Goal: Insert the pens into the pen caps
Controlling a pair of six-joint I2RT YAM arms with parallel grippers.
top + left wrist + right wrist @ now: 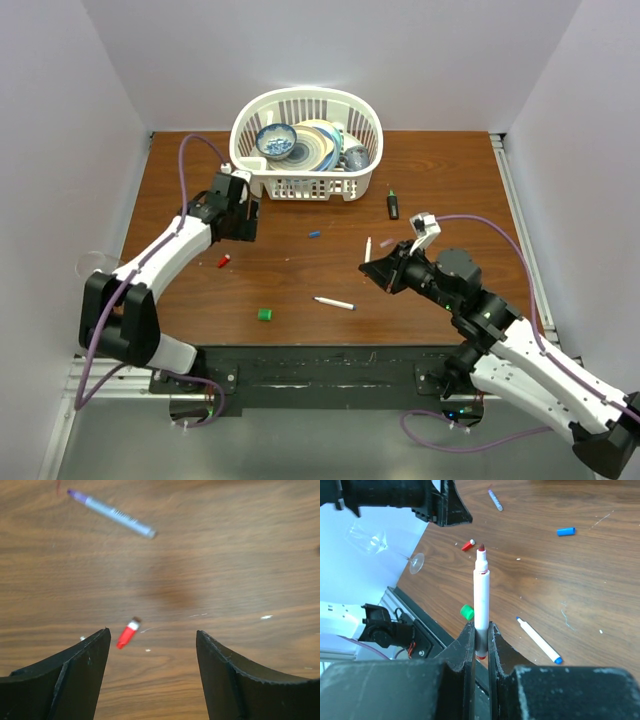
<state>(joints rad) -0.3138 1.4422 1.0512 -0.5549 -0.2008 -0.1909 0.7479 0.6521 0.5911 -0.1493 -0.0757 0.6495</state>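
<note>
The red-tipped white pen (481, 595) is clamped at its lower barrel in the right pincer (480, 630), nib pointing outward, evidently presented for capping. The red cap (127, 633) lies on the desk (235, 555) beneath the left pincer (152, 632), which is spread wide, apparently to collect it.

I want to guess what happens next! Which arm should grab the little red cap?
Left. The left gripper, open, hangs near the red cap; the right gripper is shut on a pen.
</note>
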